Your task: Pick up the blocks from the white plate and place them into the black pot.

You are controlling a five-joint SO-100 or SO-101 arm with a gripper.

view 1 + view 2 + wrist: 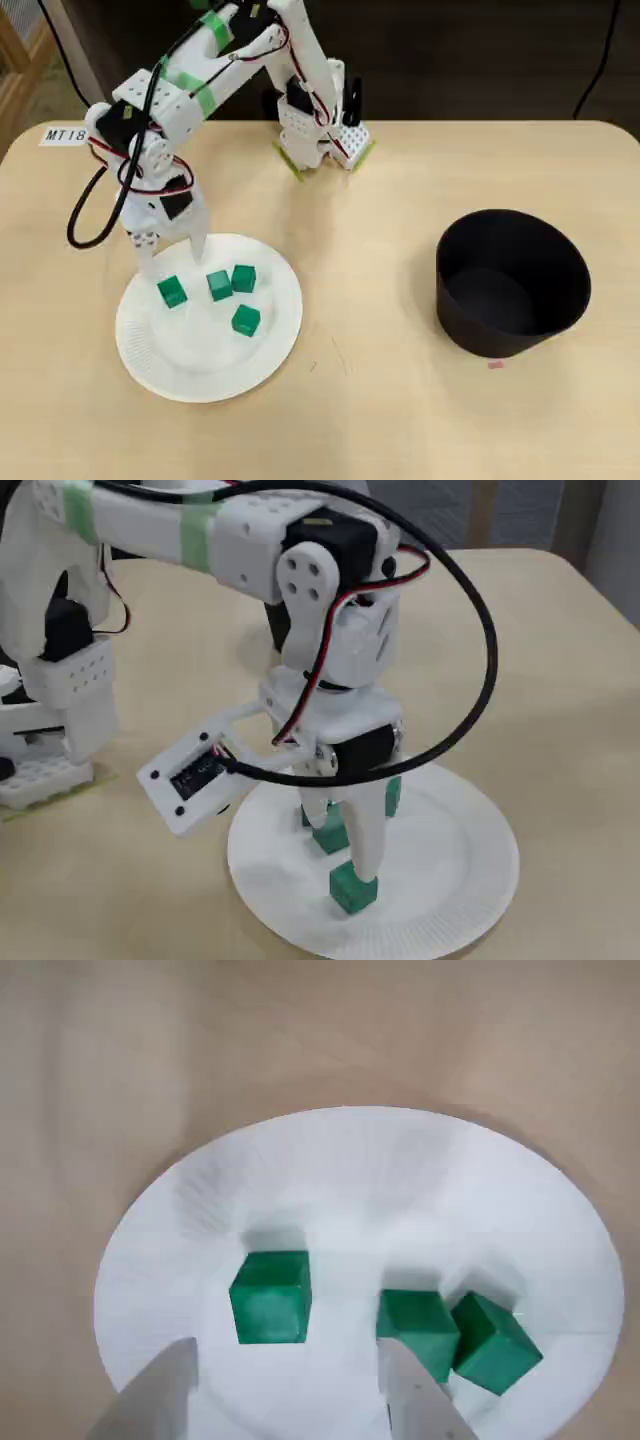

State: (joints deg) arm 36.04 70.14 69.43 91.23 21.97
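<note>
Matte black pot [512, 283], ribbed paper plate [150, 345]

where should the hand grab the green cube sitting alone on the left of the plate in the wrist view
Probably from straight above, closing on its two side faces. That cube sits flat and apart from the others on the white plate, with bare plate on both sides, and the open hand already roughly straddles it.

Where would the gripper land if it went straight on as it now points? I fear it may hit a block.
Likely on the leftmost block, which sits between the open fingers in the wrist view, or the plate beside it. The gripper points down at it; depth is unclear.
</note>
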